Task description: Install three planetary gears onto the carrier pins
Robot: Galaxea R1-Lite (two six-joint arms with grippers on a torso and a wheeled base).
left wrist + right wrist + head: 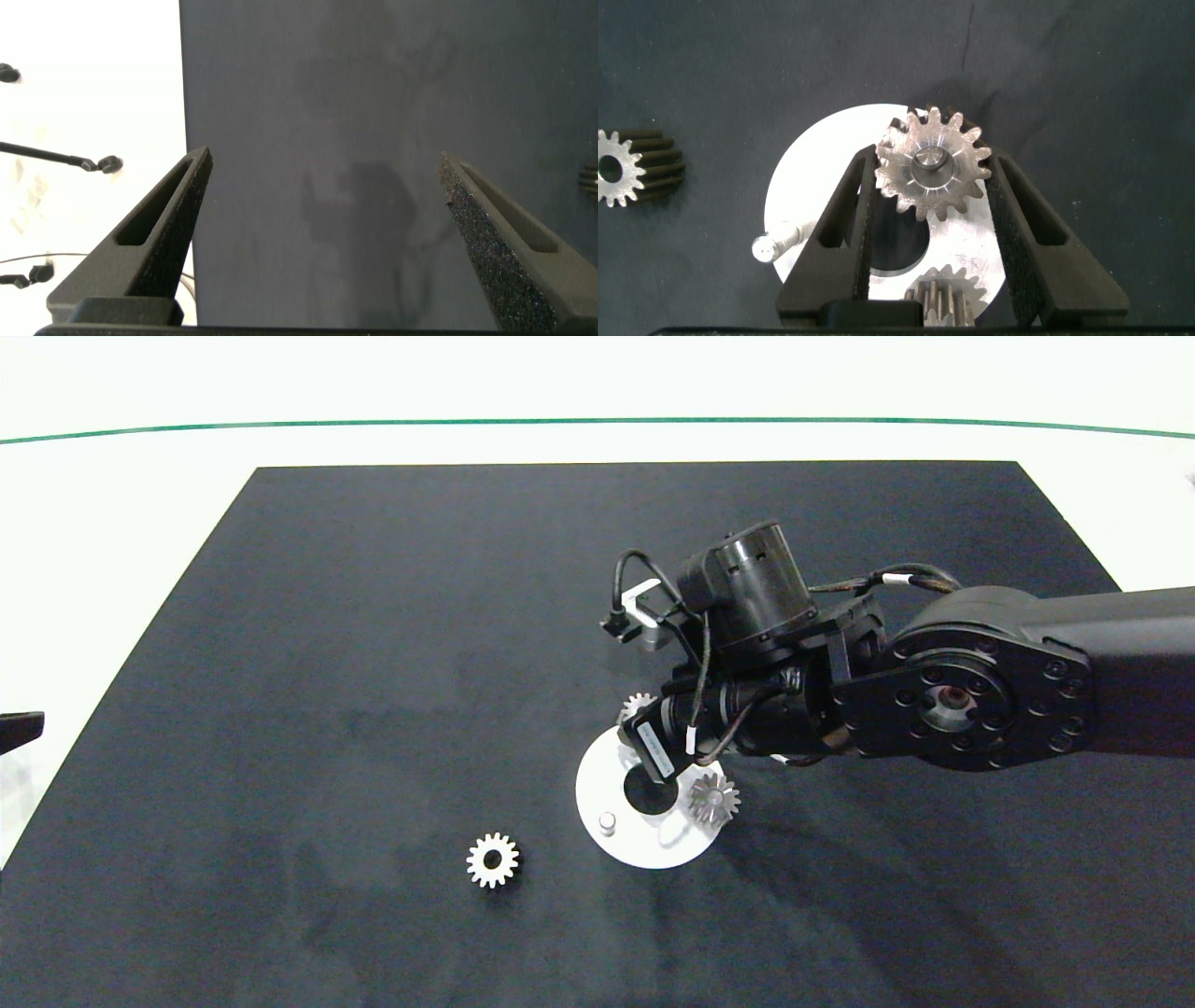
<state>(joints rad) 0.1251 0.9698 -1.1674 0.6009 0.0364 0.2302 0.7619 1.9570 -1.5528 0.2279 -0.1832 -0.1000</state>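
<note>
While the right arm is reached in from the 3 o'clock edge of the head view, its wrist is hung over the white disc on the dark mat; one gear is seen at the disc's 3 o'clock rim, another gear peeks out at 12 o'clock behind the wrist, a bare pin stands at 8 o'clock, and a loose gear lies on the mat well off at 8 o'clock from the disc. Only a dark tip of the left arm is seen at the 9 o'clock edge, parked. From the left wrist view, the left gripper is held spread wide with nothing between its fingers, over bare mat. From the right wrist view, the right gripper is closed on a gear over the disc, a pin end showing in the gear's hole; whether it is fully seated cannot be told.
</note>
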